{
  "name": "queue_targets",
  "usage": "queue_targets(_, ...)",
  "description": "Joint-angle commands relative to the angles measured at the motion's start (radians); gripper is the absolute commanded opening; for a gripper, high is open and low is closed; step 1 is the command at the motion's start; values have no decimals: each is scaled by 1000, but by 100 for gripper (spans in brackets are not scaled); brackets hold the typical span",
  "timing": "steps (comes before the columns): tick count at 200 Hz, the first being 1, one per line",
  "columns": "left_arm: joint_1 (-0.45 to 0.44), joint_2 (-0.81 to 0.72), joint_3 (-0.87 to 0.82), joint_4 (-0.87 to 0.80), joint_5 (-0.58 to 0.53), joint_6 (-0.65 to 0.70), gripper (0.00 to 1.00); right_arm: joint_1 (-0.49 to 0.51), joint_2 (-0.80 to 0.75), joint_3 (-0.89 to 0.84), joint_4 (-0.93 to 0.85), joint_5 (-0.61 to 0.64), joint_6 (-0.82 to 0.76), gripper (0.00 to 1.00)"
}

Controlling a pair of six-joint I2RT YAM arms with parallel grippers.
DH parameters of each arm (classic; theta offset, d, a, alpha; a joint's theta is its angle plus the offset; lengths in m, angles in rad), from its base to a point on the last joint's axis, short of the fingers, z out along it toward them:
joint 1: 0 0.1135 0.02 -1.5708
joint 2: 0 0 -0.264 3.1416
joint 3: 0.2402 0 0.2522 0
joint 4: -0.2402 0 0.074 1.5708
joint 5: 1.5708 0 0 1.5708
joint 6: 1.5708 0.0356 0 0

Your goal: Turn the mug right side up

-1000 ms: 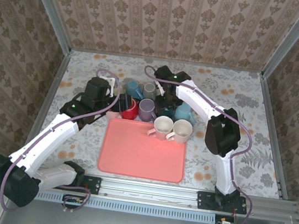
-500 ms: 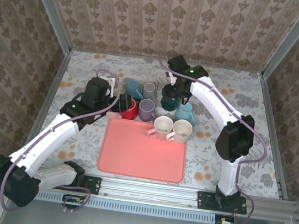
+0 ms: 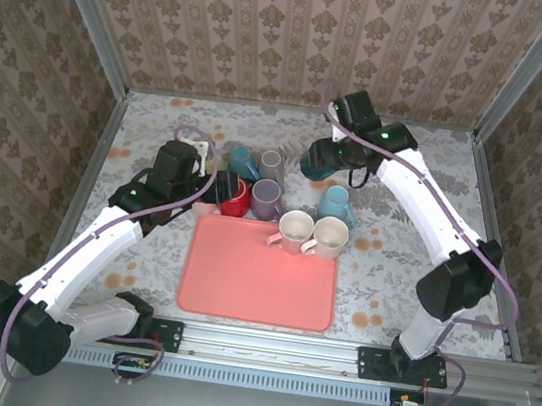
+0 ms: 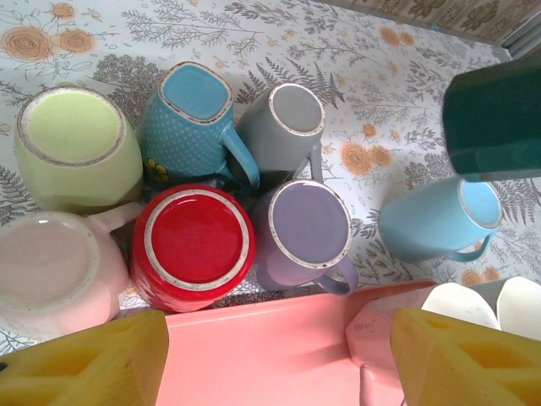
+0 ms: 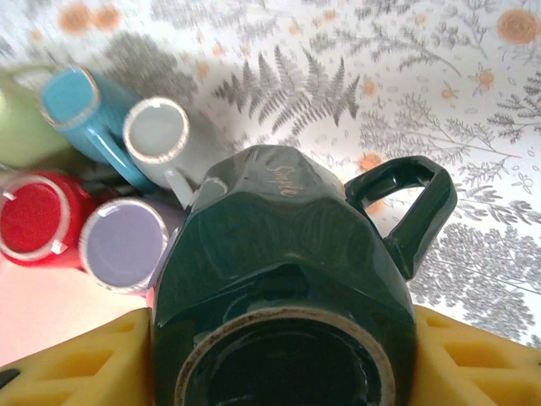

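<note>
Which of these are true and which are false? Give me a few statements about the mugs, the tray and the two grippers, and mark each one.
1. The right gripper is closed on a dark green mug. True.
2. The left gripper is shut on the red mug. False: it is open and empty, above the group of mugs.
3. The red mug stands with its base up. True.
4. The tray is blue. False: it is pink.
</note>
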Motion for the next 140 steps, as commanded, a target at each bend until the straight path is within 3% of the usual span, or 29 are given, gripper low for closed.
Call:
queue_targets(1, 6, -17, -2, -2, -16, 23, 71, -50, -135, -86, 205, -109, 154, 33)
queue_targets(36, 6, -16, -7, 6, -11, 32, 71, -126, -250, -289, 451, -354, 379, 34)
queue_targets(83, 4, -13, -15, 35, 62, 40, 72, -155, -314, -412, 599, -523, 490, 34)
queue_targets(114, 3, -15, -19, 70, 142, 37, 72, -139, -387, -477, 677, -574, 426, 36)
queue_targets(140, 3, -16, 7, 57, 166, 31, 72, -69, -425, -459, 569, -473, 180, 37)
